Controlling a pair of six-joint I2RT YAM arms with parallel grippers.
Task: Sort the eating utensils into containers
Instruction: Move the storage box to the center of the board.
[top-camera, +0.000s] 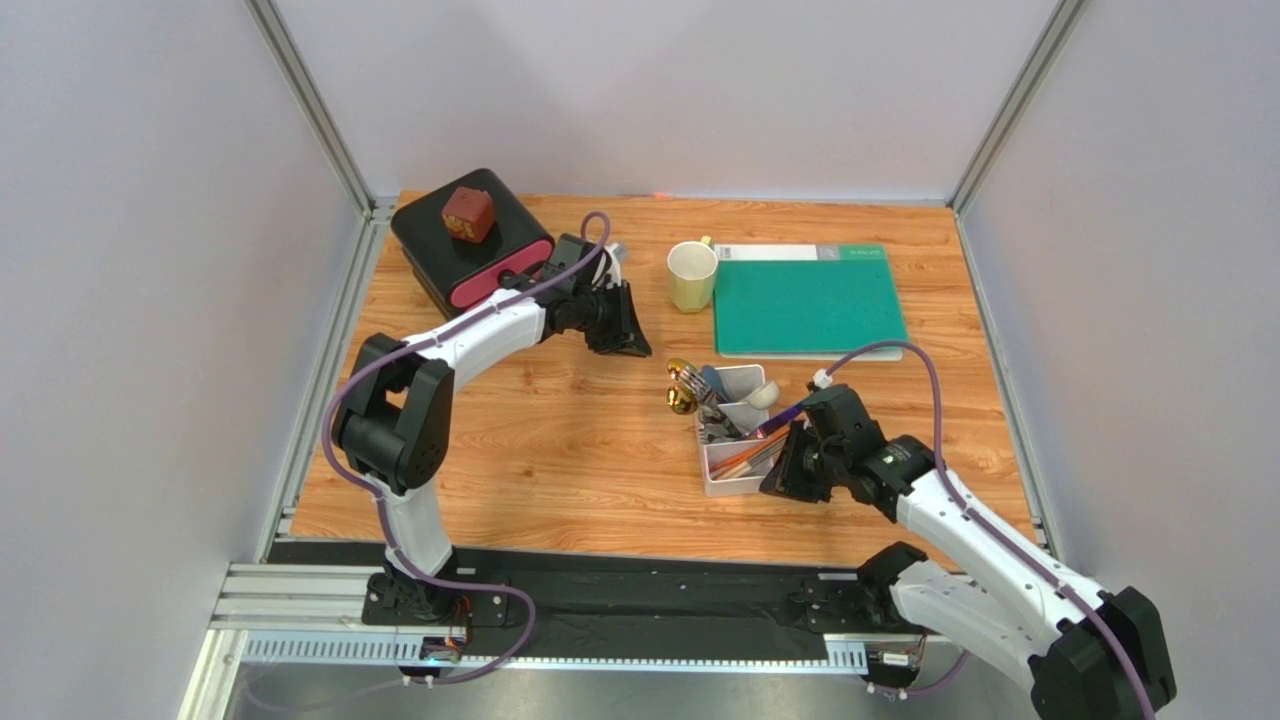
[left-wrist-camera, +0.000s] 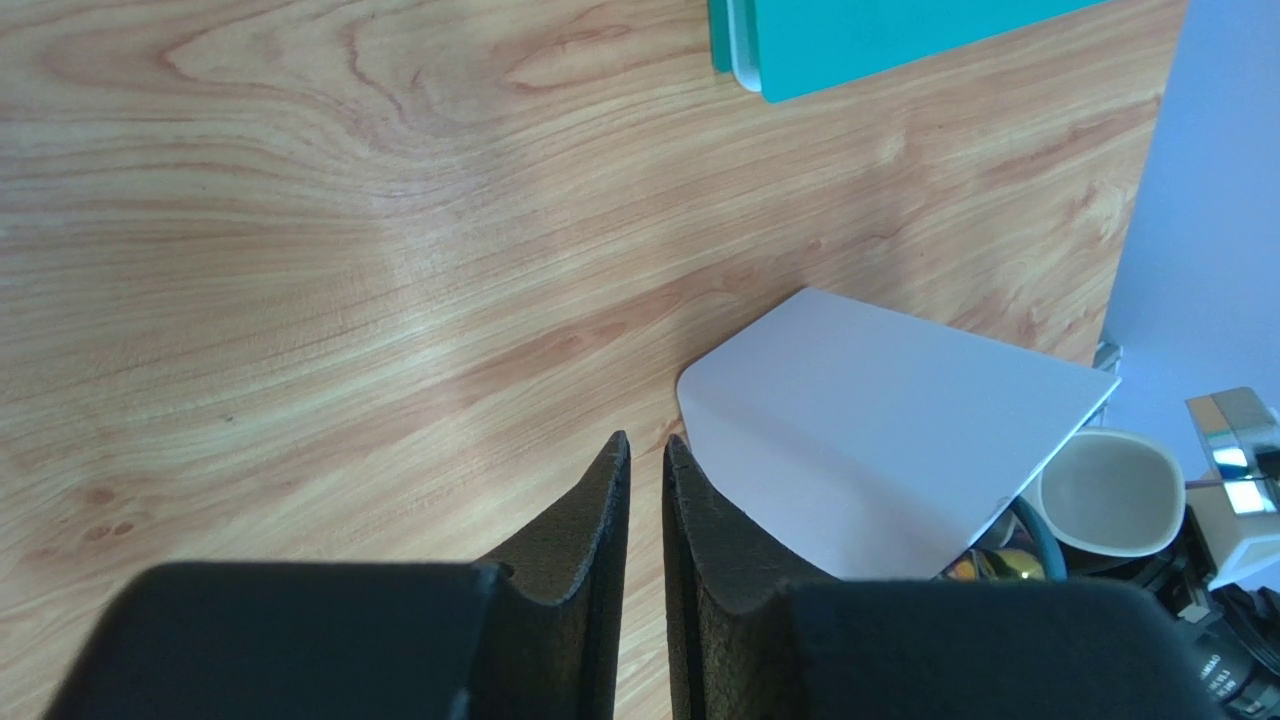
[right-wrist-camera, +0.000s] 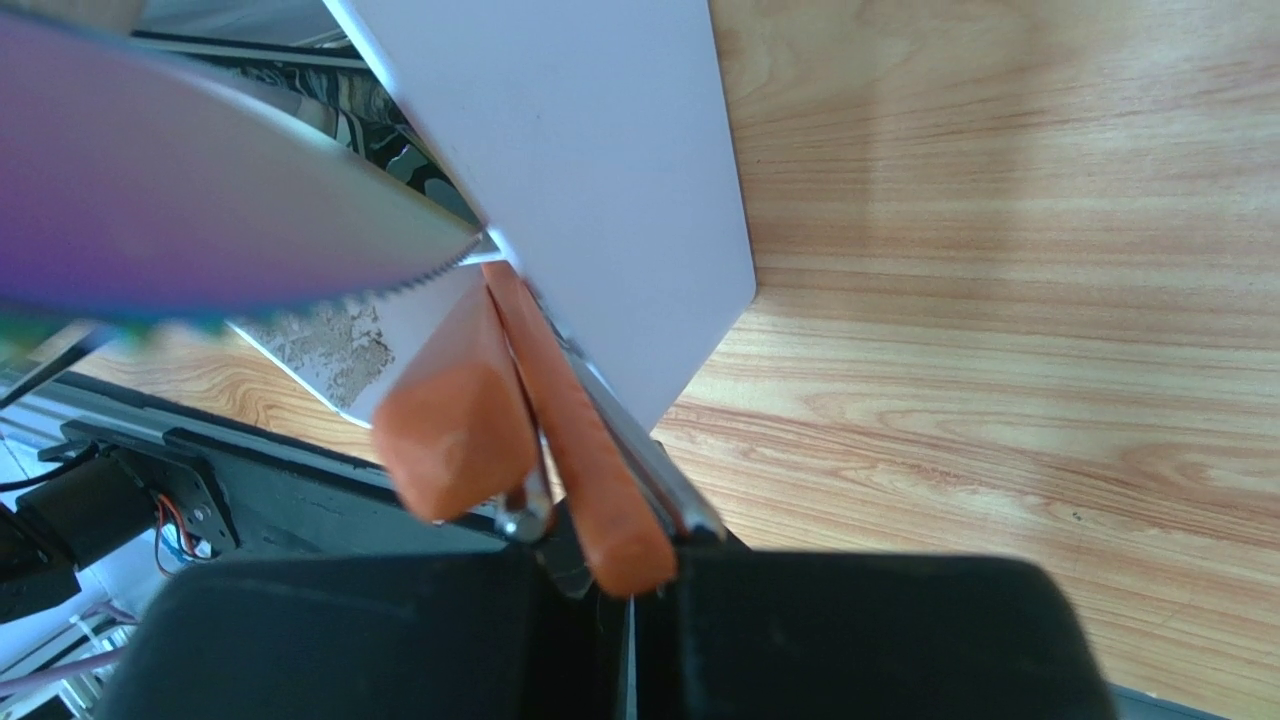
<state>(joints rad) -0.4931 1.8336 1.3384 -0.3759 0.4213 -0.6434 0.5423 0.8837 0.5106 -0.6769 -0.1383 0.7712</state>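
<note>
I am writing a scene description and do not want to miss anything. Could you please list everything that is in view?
table: one, light wood, under everything
black box: one, black with pink front, far left
cube: one, red-brown, on the black box
mug: one, cream, far middle
mat: one, green, right of the mug
tray: one, white, divided, middle right
sticks: two, orange-brown, tray's near end
knife: one, iridescent purple, at the tray
spoon: one, white, tray's far end
gold utensils: count unclear, tray's far left edge
left fingers: black, narrow gap, empty, beside the black box
right fingers: black, shut, at the tray's near end
</note>
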